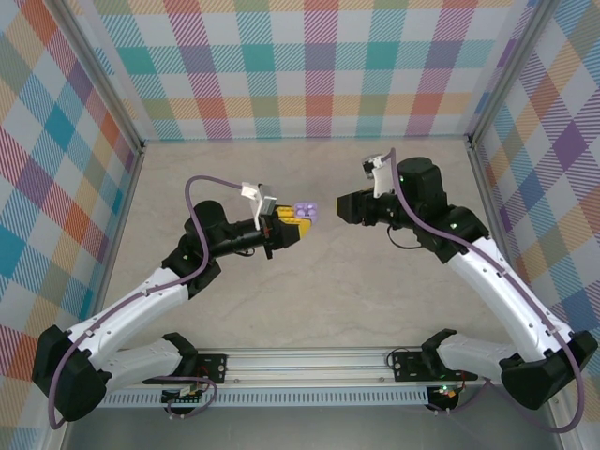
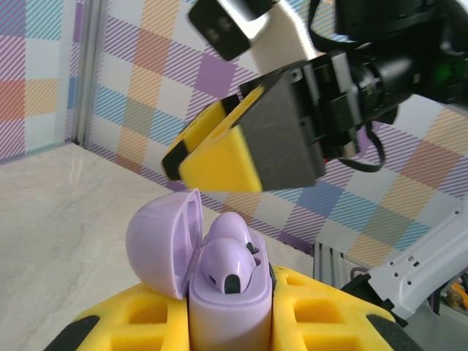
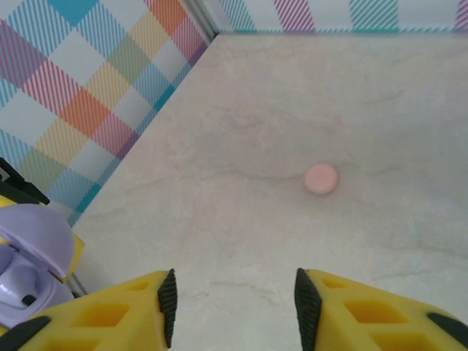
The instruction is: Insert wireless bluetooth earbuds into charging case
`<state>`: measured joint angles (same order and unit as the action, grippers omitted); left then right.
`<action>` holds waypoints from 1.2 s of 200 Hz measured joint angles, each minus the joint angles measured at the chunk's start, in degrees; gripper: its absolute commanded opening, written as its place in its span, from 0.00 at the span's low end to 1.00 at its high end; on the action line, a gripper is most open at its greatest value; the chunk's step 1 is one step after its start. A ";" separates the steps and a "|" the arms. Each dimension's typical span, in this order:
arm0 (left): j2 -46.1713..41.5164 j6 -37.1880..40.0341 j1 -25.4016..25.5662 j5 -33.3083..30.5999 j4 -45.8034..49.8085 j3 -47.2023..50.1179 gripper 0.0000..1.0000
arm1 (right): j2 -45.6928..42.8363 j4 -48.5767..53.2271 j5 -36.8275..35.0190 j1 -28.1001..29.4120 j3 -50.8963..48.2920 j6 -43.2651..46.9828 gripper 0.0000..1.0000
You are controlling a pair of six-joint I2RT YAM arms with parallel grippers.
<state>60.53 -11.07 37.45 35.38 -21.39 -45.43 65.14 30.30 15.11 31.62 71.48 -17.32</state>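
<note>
The purple charging case [image 2: 228,322] stands upright, pinched between the yellow fingers of my left gripper [image 2: 230,311], which is shut on it. Its domed lid [image 2: 162,241] hangs open to the left. Two lilac earbuds [image 2: 228,265] sit side by side in the case's top, the second earbud [image 2: 235,228] just behind the first. In the top view the left gripper [image 1: 289,225] holds the case [image 1: 305,212] above the table's middle. My right gripper [image 1: 349,207] hovers just right of it, apart from it. The right gripper [image 3: 234,307] is open with nothing between its fingers; the case [image 3: 29,270] shows at its lower left.
A salmon-pink round disc [image 3: 321,178] lies flat on the marble tabletop [image 3: 241,131]. Checked walls close in the table on the left, back and right. One yellow finger of the right gripper [image 2: 219,157] hangs to the right of the case.
</note>
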 measured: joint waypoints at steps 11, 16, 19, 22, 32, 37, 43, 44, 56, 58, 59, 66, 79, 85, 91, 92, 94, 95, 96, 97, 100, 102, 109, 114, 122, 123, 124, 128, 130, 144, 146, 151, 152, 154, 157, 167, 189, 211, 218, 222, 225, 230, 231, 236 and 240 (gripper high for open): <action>0.00 0.02 0.22 0.63 -0.11 0.00 0.06 | 0.61 -0.83 2.08 -0.17 -0.57 -0.04 0.33; 0.00 0.02 0.31 0.87 -0.22 0.00 0.06 | 0.83 -1.11 3.08 -0.22 -0.74 -0.22 0.32; 0.00 0.02 0.31 1.05 -0.31 0.00 0.06 | 0.94 -1.27 3.63 -0.28 -0.90 -0.39 0.31; 0.00 0.02 0.31 1.22 -0.42 0.00 0.06 | 1.03 -1.44 4.15 -0.35 -1.01 -0.42 0.30; -0.02 0.02 0.42 1.73 -0.90 0.00 0.06 | 1.33 -2.05 5.92 -0.52 -1.36 -0.68 0.28; -0.02 0.02 0.50 1.99 -1.20 0.00 0.06 | 1.51 -2.29 6.80 -0.52 -1.42 -0.70 0.27; -0.02 0.02 0.66 2.32 -1.36 -0.04 0.06 | 1.75 -2.64 7.76 -0.52 -1.42 -0.85 0.26; -0.02 0.04 0.68 2.36 -1.38 -0.04 0.06 | 1.79 -2.67 7.89 -0.52 -1.42 -0.87 0.26; -0.02 0.04 0.94 3.02 -1.70 -0.04 0.06 | 2.29 -3.67 9.77 -0.52 -1.44 -1.31 0.25; -0.02 0.02 1.01 3.17 -1.70 -0.04 0.06 | 2.36 -3.89 10.10 -0.52 -1.44 -1.29 0.25; -0.02 0.02 1.01 3.21 -1.73 -0.04 0.06 | 2.38 -3.93 10.19 -0.52 -1.44 -1.31 0.25; -0.02 0.04 1.16 3.43 -1.75 -0.07 0.06 | 2.60 -4.52 11.17 -0.52 -1.51 -1.44 0.25; -0.02 0.04 1.42 4.09 -1.77 -0.07 0.06 | 2.84 -5.38 12.72 -0.52 -1.77 -1.60 0.24; -0.02 0.07 1.51 4.24 -1.84 -0.07 0.06 | 2.93 -5.64 13.29 -0.52 -1.88 -1.70 0.24; -0.02 0.09 1.57 4.50 -1.95 -0.09 0.06 | 2.99 -6.01 13.86 -0.52 -2.05 -1.75 0.24; -0.02 0.09 1.60 4.48 -1.97 -0.09 0.06 | 3.02 -6.10 13.94 -0.52 -2.08 -1.77 0.24; -0.02 0.11 1.60 4.55 -2.03 -0.11 0.06 | 3.06 -6.14 14.14 -0.52 -2.10 -1.77 0.24; -0.02 0.11 1.60 4.55 -2.08 -0.11 0.06 | 3.08 -6.19 14.19 -0.52 -2.12 -1.77 0.24; -0.02 0.11 1.60 4.57 -2.12 -0.11 0.06 | 3.08 -6.27 14.29 -0.52 -2.14 -1.81 0.24; -0.02 0.13 1.62 4.63 -2.16 -0.11 0.06 | 3.08 -6.29 14.34 -0.52 -2.16 -1.81 0.24; -0.02 0.20 1.64 4.66 -2.23 -0.13 0.06 | 3.13 -6.43 14.53 -0.52 -2.21 -1.81 0.24; -0.02 0.20 1.66 4.68 -2.27 -0.13 0.06 | 3.19 -6.49 14.67 -0.55 -2.25 -1.84 0.24; -0.02 0.22 1.70 4.68 -2.58 -0.15 0.06 | 3.28 -6.95 15.17 -0.57 -2.38 -1.97 0.24; -0.02 0.22 1.75 4.68 -2.67 -0.15 0.06 | 3.32 -7.10 15.50 -0.59 -2.40 -1.97 0.24; 0.00 0.22 1.79 4.68 -2.73 -0.15 0.06 | 3.43 -7.39 16.00 -0.70 -2.43 -1.99 0.24; 0.00 0.22 1.81 4.68 -2.75 -0.15 0.06 | 3.43 -7.43 16.06 -0.70 -2.43 -1.97 0.24; 0.00 0.22 1.81 4.68 -2.75 -0.15 0.06 | 3.45 -7.48 16.15 -0.72 -2.45 -1.99 0.24; 0.00 0.22 1.81 4.68 -2.75 -0.15 0.06 | 3.45 -7.58 16.41 -0.79 -2.45 -1.99 0.24; 0.00 0.22 1.81 4.68 -2.75 -0.15 0.06 | 3.45 -7.65 16.57 -0.81 -2.45 -1.99 0.24; 0.07 0.22 1.81 4.70 -2.78 -0.15 0.06 | 3.45 -8.26 17.68 -0.85 -2.45 -2.01 0.24; 0.09 0.22 1.81 4.68 -2.78 -0.15 0.06 | 3.45 -8.37 17.88 -0.85 -2.45 -2.01 0.24; 0.11 0.22 1.81 4.70 -2.82 -0.15 0.06 | 3.45 -8.52 18.29 -0.85 -2.45 -2.03 0.24; 0.11 0.22 1.81 4.70 -2.82 -0.15 0.06 | 3.45 -8.55 18.43 -0.85 -2.45 -2.03 0.24; 0.15 0.22 1.81 4.68 -2.84 -0.15 0.06 | 3.45 -8.57 18.53 -0.85 -2.45 -2.03 0.24; 0.15 0.22 1.84 4.70 -2.89 -0.15 0.06 | 3.45 -8.63 18.84 -0.85 -2.45 -2.08 0.24; 0.26 0.22 1.86 4.70 -2.99 -0.15 0.06 | 3.45 -8.85 19.69 -0.85 -2.45 -2.19 0.24; 0.74 0.22 1.90 4.90 -3.06 -0.15 0.06 | 3.45 -9.38 21.07 -0.85 -2.45 -2.36 0.24; 1.16 0.22 1.90 5.11 -3.91 -0.20 0.06 | 3.45 -9.79 22.03 -0.96 -2.56 -2.40 0.24; 1.27 0.20 1.90 5.22 -4.20 -0.22 0.06 | 3.41 -9.92 22.14 -1.07 -2.56 -2.38 0.24; 1.36 0.20 1.90 5.27 -4.31 -0.24 0.06 | 3.39 -9.97 22.25 -1.14 -2.56 -2.40 0.24; 1.40 0.22 1.90 5.29 -4.31 -0.26 0.06 | 3.39 -9.99 22.34 -1.18 -2.56 -2.38 0.24; 1.49 0.22 1.90 5.31 -4.35 -0.28 0.06 | 3.39 -9.99 22.45 -1.20 -2.56 -2.40 0.24; 1.51 0.20 1.90 5.31 -4.35 -0.28 0.06 | 3.39 -10.01 22.47 -1.20 -2.56 -2.38 0.24; 1.55 0.20 1.90 5.33 -4.37 -0.28 0.06 | 3.39 -9.99 22.47 -1.22 -2.56 -2.38 0.24; 1.60 0.22 1.90 5.33 -4.35 -0.31 0.06 | 3.39 -10.03 22.49 -1.22 -2.60 -2.38 0.24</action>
<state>62.13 -10.85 39.35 40.71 -25.74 -45.74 68.53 20.27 37.60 30.39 68.88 -19.70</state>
